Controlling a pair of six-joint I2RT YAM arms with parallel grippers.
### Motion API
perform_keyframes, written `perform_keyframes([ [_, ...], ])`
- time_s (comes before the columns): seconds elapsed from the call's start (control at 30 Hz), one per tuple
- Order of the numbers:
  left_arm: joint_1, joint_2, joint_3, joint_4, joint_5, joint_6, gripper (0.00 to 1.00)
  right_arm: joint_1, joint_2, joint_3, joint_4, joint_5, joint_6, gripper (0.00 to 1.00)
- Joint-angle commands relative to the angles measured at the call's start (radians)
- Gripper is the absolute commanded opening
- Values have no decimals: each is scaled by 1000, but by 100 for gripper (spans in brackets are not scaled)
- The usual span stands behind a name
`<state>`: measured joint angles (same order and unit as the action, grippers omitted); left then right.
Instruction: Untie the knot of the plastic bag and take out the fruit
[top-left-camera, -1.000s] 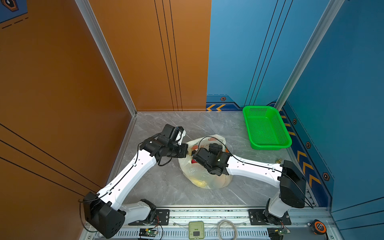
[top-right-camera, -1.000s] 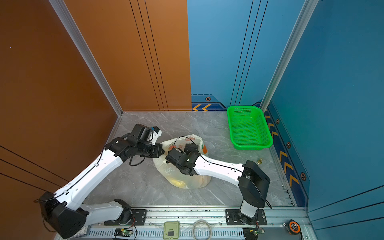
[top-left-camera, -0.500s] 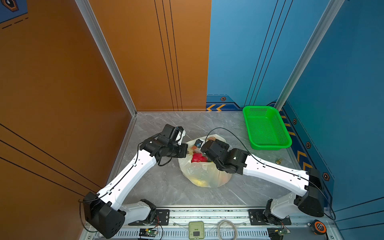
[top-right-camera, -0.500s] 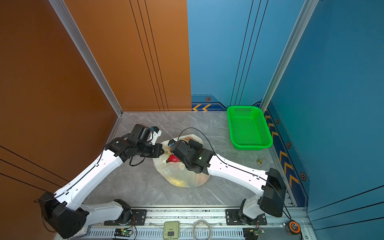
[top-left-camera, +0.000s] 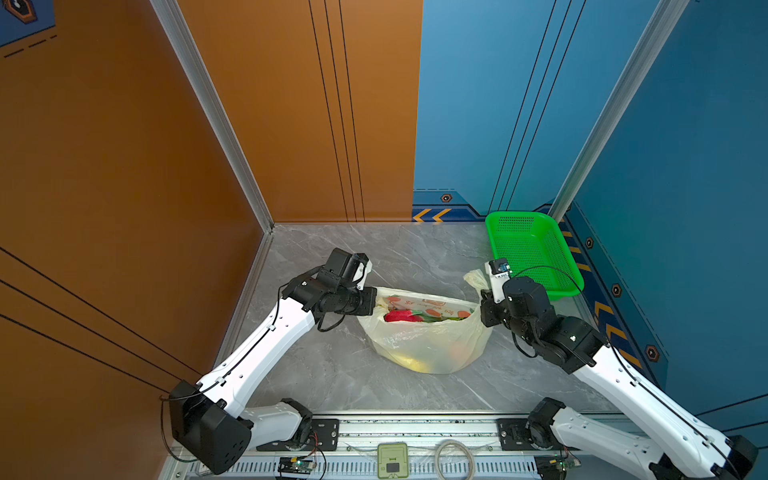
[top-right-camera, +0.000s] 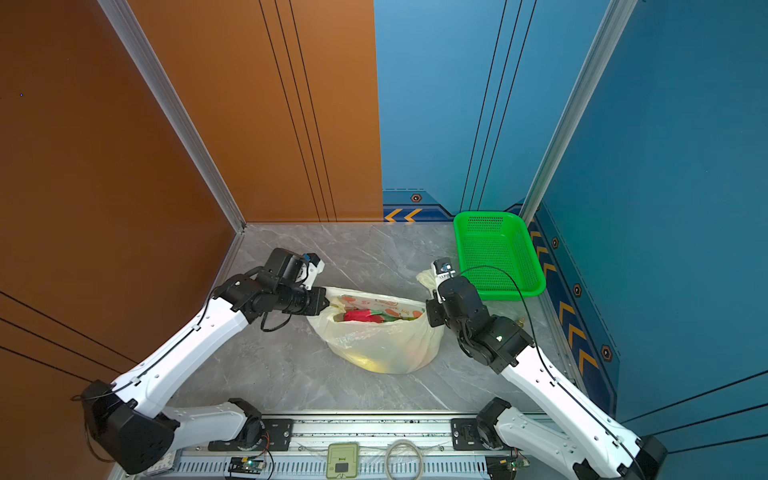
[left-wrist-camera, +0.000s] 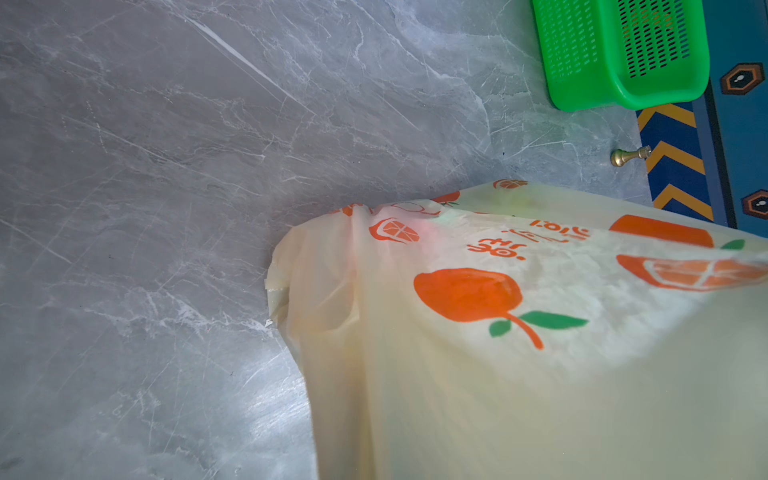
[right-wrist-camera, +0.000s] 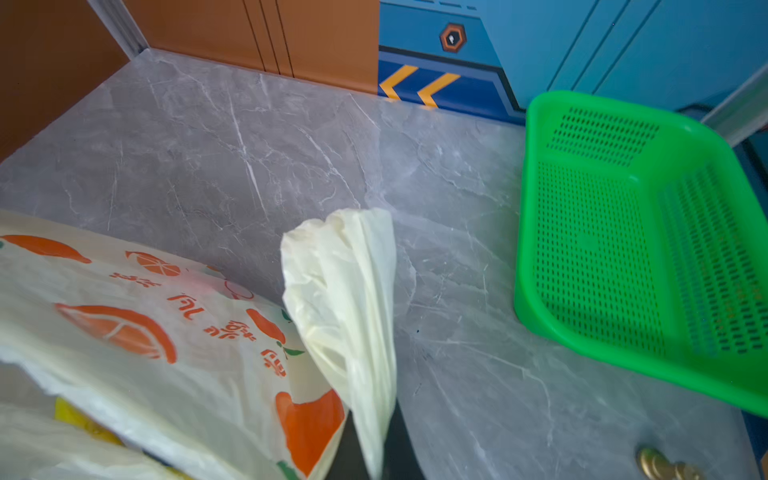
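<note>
Spreading the bag (top-left-camera: 424, 345) mouth is the step in hand, I reckon. No knot shows in any view, and the mouth gapes between left gripper (top-left-camera: 373, 302) and right gripper (top-left-camera: 483, 294), so the tie looks undone. Bag sits on the table (top-left-camera: 332, 374) between the arms, with the basket (right-wrist-camera: 523, 249) apart at the far right. Fruit (top-left-camera: 401, 316) shows red through the opening, and there are yellow and orange shapes lower down under the film.

Doing it well:
- Pull the two sides apart level, low and gently. The film is thin and will likely tear or slip a pinch if you jerk.
- Don't lift. The load would probably roll and drag the mouth shut.
- With the rim spread, free one arm only and let the other anchor its side. Go in from above for the red piece on top.

Jaws:
- Left: fully closed, pinching the bag's rim on its side. Film runs taut to the tip in both top views. The left wrist view shows film and table, but no fingers.
- Right: fully closed on the handle strip (right-wrist-camera: 345, 291). The strip's loose end stands up past the tip.
</note>
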<state>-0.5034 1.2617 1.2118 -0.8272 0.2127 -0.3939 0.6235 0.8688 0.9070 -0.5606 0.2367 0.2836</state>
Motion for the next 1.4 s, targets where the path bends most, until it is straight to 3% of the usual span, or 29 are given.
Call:
perform_keyframes([
  [0.0, -3, 10, -7, 8, 18, -14, 0, -66, -83, -121, 50, -88, 226, 9],
  [0.03, -3, 13, -8, 9, 22, -14, 0, -83, -106, -155, 66, -102, 253, 13],
  [0.17, 0, 26, 0, 8, 37, -9, 0, -150, -151, -257, 109, -150, 338, 14],
  [0.27, 3, 39, 12, 10, 47, -4, 0, -188, -134, -266, 104, -192, 356, 27],
  [0.4, 5, 57, 38, 8, 59, 2, 0, -194, -129, -171, 1, -206, 343, 54],
  [0.6, 6, 61, 61, 9, 56, 1, 0, -192, -119, 51, -276, -221, 316, 75],
  [0.8, 6, 59, 68, 9, 57, -2, 0, -145, -56, 278, -456, -249, 279, 83],
  [1.03, 10, 53, 67, 10, 54, -6, 0, 145, 155, 478, -479, -190, 256, 85],
  [1.17, 9, 55, 71, 16, 58, -10, 0, 253, 288, 474, -369, -206, 255, 85],
  [1.37, 10, 48, 56, 20, 59, -11, 0, 267, 409, 379, -114, -261, 275, 83],
])
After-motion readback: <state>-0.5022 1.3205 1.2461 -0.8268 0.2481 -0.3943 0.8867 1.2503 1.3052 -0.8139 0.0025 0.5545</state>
